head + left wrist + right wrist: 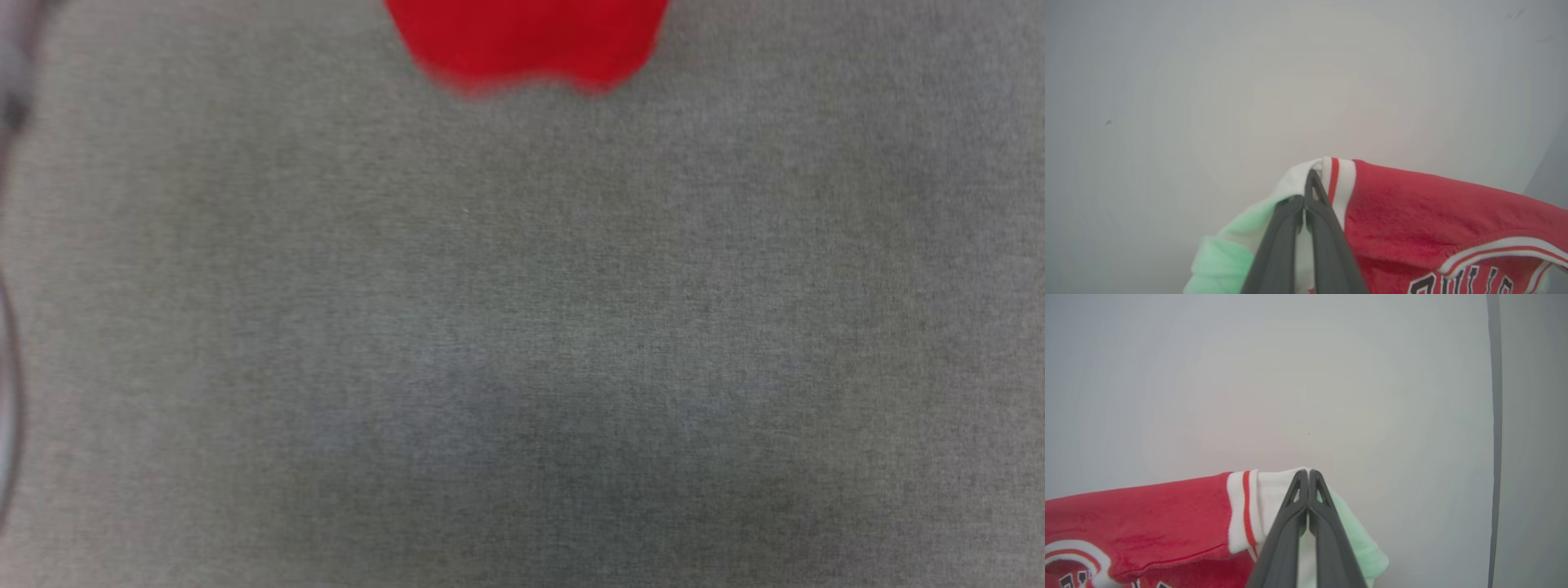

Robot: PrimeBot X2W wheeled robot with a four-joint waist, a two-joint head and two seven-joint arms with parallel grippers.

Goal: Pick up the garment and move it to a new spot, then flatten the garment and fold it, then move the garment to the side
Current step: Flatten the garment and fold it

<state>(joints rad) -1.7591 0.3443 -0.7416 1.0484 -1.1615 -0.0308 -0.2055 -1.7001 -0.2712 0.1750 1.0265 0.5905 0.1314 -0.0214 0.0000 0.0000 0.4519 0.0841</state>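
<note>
The left gripper (1305,185) and right gripper (1308,472) are each pinched shut on a white sleeve of the garment (1412,204) — seemingly soft, light, limp knit, best held at these banded seams. Its blurred hem hangs at 12 o'clock in the head view — probably clear of the grey surface (522,367).

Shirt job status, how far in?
Done: pickup, left gripper and right gripper each shut on a white sleeve of the garment. In hand: the move, its red body spanning between them over the grey surface. Left: setting down, flattening, folding, shifting aside.
</note>
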